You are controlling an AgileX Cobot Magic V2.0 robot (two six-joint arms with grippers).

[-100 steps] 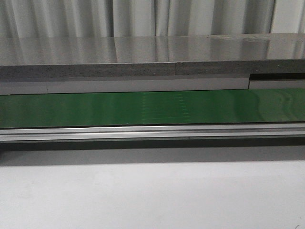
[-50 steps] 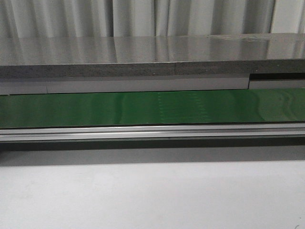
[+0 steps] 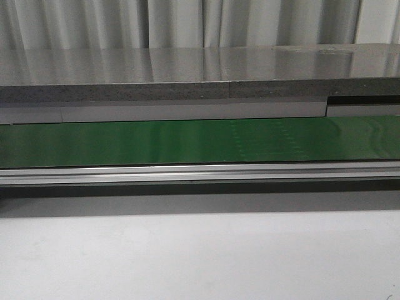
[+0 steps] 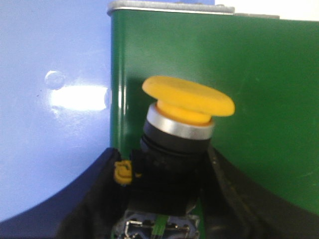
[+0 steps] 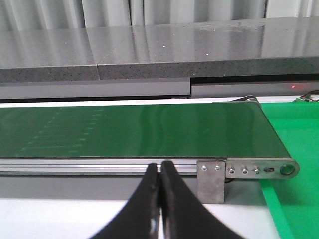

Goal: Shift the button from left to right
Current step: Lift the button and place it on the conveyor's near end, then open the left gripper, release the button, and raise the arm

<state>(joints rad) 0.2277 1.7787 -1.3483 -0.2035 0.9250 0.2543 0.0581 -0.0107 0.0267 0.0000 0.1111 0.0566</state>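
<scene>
The button (image 4: pixel 188 97) shows only in the left wrist view: a round orange-yellow cap, a silver collar and a black body with a small yellow tab. My left gripper (image 4: pixel 167 167) is opening around the black body, one dark finger on each side. The button is above the end of the green belt (image 4: pixel 259 74). My right gripper (image 5: pixel 159 168) is shut with nothing in it, well back from the conveyor's aluminium rail (image 5: pixel 99 165). In the front view neither gripper nor the button appears.
The green conveyor belt (image 3: pixel 187 142) runs across the front view behind an aluminium rail (image 3: pixel 187 173), with a grey stone ledge (image 3: pixel 187 75) beyond and a white tabletop (image 3: pixel 187 256) in front. The belt's right end has a metal bracket (image 5: pixel 212 181), with a green surface (image 5: pixel 294 199) beside it.
Faint dotted marks on the green belt have drifted to the right in the front view. Nothing else there differs.
</scene>
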